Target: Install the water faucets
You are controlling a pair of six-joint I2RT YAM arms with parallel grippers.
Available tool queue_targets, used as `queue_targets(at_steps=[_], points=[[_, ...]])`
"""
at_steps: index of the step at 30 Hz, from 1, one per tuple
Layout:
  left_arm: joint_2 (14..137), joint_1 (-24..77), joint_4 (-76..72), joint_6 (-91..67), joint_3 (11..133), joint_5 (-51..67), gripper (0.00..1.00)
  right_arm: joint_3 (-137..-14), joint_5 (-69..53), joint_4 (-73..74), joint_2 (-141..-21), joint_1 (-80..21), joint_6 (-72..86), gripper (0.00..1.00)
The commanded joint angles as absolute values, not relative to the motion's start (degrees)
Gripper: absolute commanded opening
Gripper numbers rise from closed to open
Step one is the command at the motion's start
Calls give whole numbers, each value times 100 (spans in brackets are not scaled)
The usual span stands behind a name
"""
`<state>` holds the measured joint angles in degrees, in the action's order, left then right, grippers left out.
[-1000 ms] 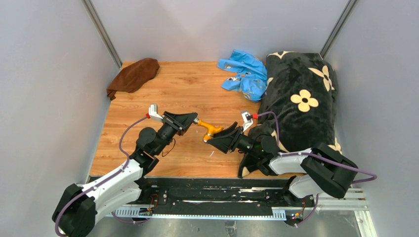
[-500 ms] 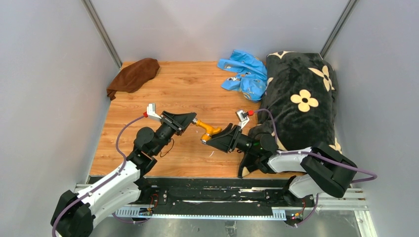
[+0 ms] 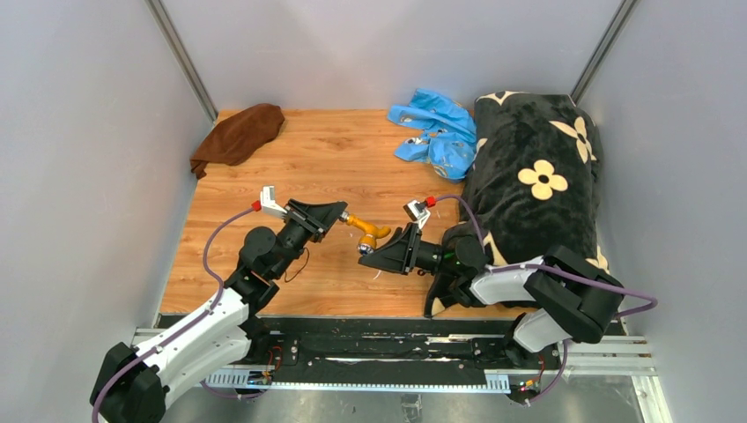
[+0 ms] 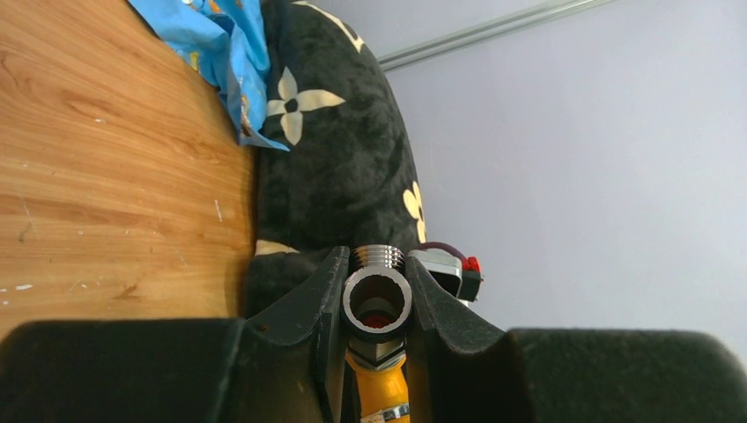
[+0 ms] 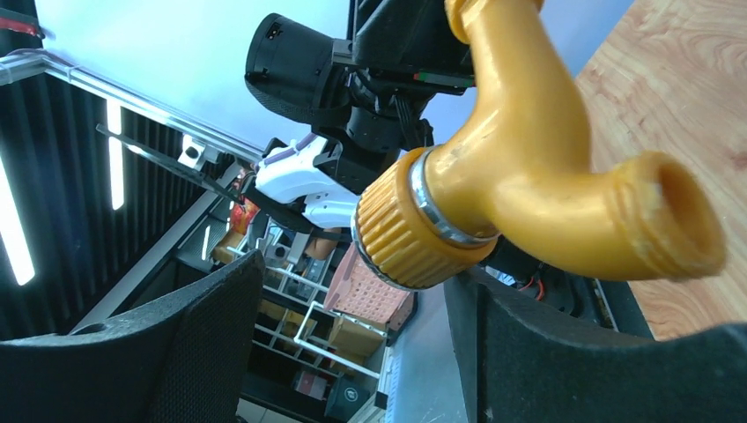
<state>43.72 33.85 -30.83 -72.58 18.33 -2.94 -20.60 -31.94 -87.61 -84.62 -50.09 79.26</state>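
**Tap spout held in mid-air between two arms, one slip from a fall**

The brass-orange tap spout [image 3: 370, 231] hangs above the wooden worktop [image 3: 335, 150], near its front middle. The left gripper [image 3: 342, 217] is pinched on the spout's round silver end [image 4: 377, 300]. The right gripper [image 3: 366, 254] has its fingers spread to either side of the ribbed collar [image 5: 396, 233] and is not clamped on it; a gap shows on at least one side.

The spout's long axis runs roughly level, slanting from the left gripper down-right toward the right gripper in the overhead view. The silver end faces back into the left gripper. Past the bend, the open mouth [image 5: 674, 211] turns toward the right in the overhead view.

The weak point looks to be the single hold on a smooth, round metal end. If the right gripper closes off-centre on the collar, or pushes across the axis, the spout could twist in the left gripper's fingers. It could also be levered out and drop to the worktop. A closing finger might instead catch the bend, which would tip the mouth off line. The right arm's elbow sits close against the black flowered blanket [image 3: 537, 176], which could drag on a wide swing.
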Motion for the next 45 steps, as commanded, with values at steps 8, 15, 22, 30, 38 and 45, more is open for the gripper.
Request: queue_targets(at_steps=[8, 15, 22, 30, 38, 45], points=[[4299, 3393, -3187, -7034, 1898, -452, 0, -2277, -3126, -9088, -7989, -5159, 7964, 74], [4240, 3393, -2953, -6997, 1898, -400, 0, -2279, -2502, -8912, -7443, -5101, 7395, 77], [4099, 3393, -2656, -7062, 2062, -233, 0, -2229, -2033, -6757, -6102, -4885, 5483, 79], [3764, 3393, -1700, -7186, 2326, -172, 0, -3123, -812, -1555, -4064, -4976, 1311, 80], [4111, 3393, -755, -7365, 2823, -131, 0, -2852, -619, -2458, -4530, -5721, 260, 81], [4328, 3393, -662, -7414, 2991, 26, 0, -2790, -147, -3748, -5644, -6104, -207, 81]])
